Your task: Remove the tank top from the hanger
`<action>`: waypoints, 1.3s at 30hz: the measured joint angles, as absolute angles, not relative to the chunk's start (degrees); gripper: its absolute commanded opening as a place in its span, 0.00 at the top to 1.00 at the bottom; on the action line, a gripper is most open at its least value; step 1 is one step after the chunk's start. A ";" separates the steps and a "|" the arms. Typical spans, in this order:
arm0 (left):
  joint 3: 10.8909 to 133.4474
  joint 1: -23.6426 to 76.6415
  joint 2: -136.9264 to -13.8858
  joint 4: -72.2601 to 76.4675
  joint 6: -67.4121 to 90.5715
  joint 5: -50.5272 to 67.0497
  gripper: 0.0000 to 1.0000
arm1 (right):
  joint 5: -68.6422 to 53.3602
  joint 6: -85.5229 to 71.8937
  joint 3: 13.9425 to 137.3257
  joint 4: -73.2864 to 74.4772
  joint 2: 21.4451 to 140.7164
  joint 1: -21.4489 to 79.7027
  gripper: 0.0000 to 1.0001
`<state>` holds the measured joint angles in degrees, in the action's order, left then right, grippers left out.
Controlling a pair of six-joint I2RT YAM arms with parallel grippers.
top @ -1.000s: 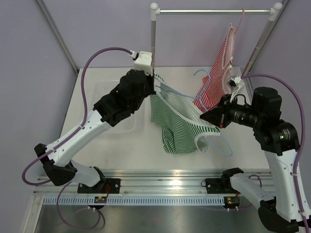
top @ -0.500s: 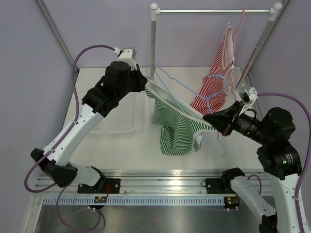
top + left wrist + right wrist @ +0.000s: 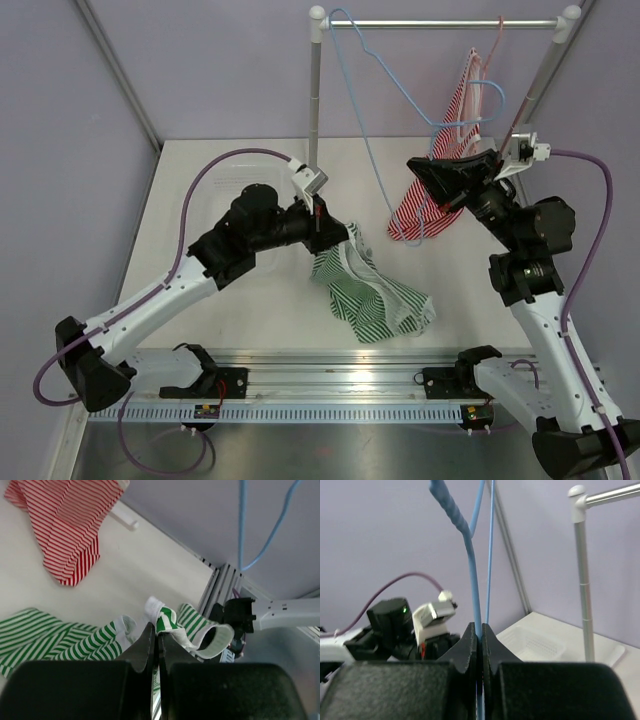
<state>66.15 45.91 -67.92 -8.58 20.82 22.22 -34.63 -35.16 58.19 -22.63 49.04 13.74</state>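
The green-and-white striped tank top (image 3: 372,295) hangs from my left gripper above the table, off the hanger. My left gripper (image 3: 326,222) is shut on its edge; in the left wrist view (image 3: 156,630) striped fabric (image 3: 170,619) sticks out between the closed fingers. The light blue hanger (image 3: 385,105) is bare and lifted near the rack's rail (image 3: 440,22). My right gripper (image 3: 418,170) is shut on the hanger's wire (image 3: 472,580), seen in the right wrist view (image 3: 479,630).
A red-and-white striped top (image 3: 450,170) hangs on a pink hanger (image 3: 497,40) at the rail's right. The rack's left post (image 3: 316,90) stands behind the left gripper. A clear tray (image 3: 235,185) sits at the table's back left.
The tank top came off the hanger and stayed in my left gripper. My right gripper lifted the bare hanger up towards the rail. My left gripper moved down and right with the fabric.
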 measured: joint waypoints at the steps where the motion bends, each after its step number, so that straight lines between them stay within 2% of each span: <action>1: 65.25 45.91 -68.01 -8.38 20.84 22.17 1.00 | -33.12 -34.89 58.70 -22.70 49.56 13.74 1.00; 4: 64.12 45.93 -68.86 -9.93 21.02 19.51 1.00 | -28.56 -31.70 64.88 -13.52 50.78 13.74 1.00; 10: 64.12 46.98 -71.11 -14.81 22.20 5.91 1.00 | -19.49 -24.73 75.53 8.99 49.84 13.74 1.00; 11: 64.12 47.37 -71.50 -15.64 22.41 3.66 0.97 | -17.67 -23.79 77.01 13.72 49.82 13.74 1.00; 12: 64.12 47.75 -71.90 -16.56 22.55 1.89 0.91 | -16.25 -23.03 78.19 16.95 50.00 13.74 1.00; 13: 64.14 48.21 -72.25 -17.61 22.57 0.21 0.79 | -14.55 -22.15 79.64 20.51 50.48 13.74 1.00; 14: 64.14 48.66 -72.55 -18.59 22.55 -1.21 0.73 | -12.86 -21.34 81.14 24.03 51.31 13.74 1.00; 15: 64.16 49.10 -72.73 -19.64 22.61 -2.46 0.62 | -11.31 -20.51 82.35 26.83 52.29 13.74 1.00; 16: 64.25 49.47 -72.77 -20.60 22.35 -3.42 0.39 | -9.82 -19.77 83.57 29.45 53.56 13.74 1.00; 21: 65.63 51.75 -71.94 -24.88 22.28 -8.99 0.17 | -3.64 -16.60 91.15 38.48 62.48 13.74 1.00; 23: 65.69 52.51 -70.28 -26.24 22.13 -10.57 0.01 | -1.87 -15.62 93.73 40.49 66.19 13.74 1.00; 29: 66.30 54.72 -63.37 -30.70 22.31 -15.31 0.01 | 2.44 -12.80 104.99 43.62 78.13 13.74 1.00; 39: 64.10 56.53 -55.72 -34.59 22.48 -18.94 0.01 | 5.26 -8.64 136.51 48.62 101.32 13.72 1.00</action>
